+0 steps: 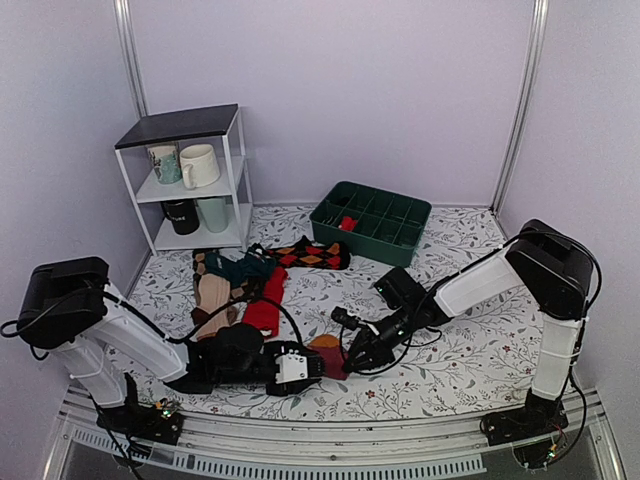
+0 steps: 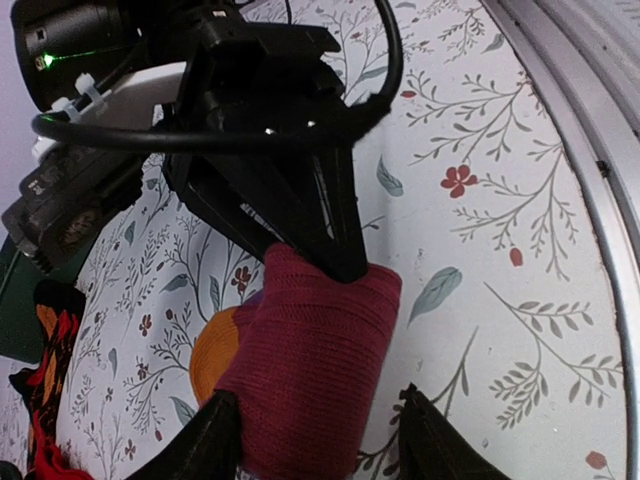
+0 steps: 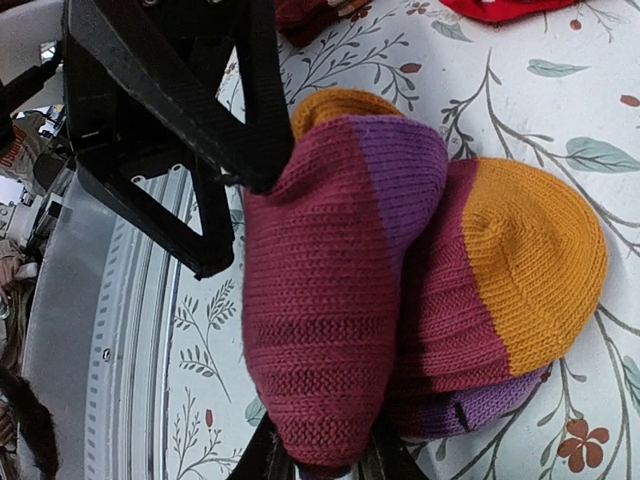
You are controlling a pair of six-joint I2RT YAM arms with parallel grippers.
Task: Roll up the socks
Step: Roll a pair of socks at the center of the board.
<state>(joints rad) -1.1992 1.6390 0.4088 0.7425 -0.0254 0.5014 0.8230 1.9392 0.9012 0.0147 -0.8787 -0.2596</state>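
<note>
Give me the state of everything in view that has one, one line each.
maroon socks: bunched into a loose roll, pinched
right claw: shut on maroon socks
left claw: open, straddling the roll
other socks: unrolled, heaped together
green tray: one red item inside
mugs: sitting on the shelf

My left gripper (image 2: 318, 405), jaws spread, straddles the maroon sock roll (image 2: 310, 370) on the floral tablecloth (image 2: 500, 200). I see its orange patch (image 2: 213, 355) at left. The right gripper (image 2: 342, 262) pinches the roll's top edge. An argyle sock (image 2: 45, 350) lies lower left.
</note>
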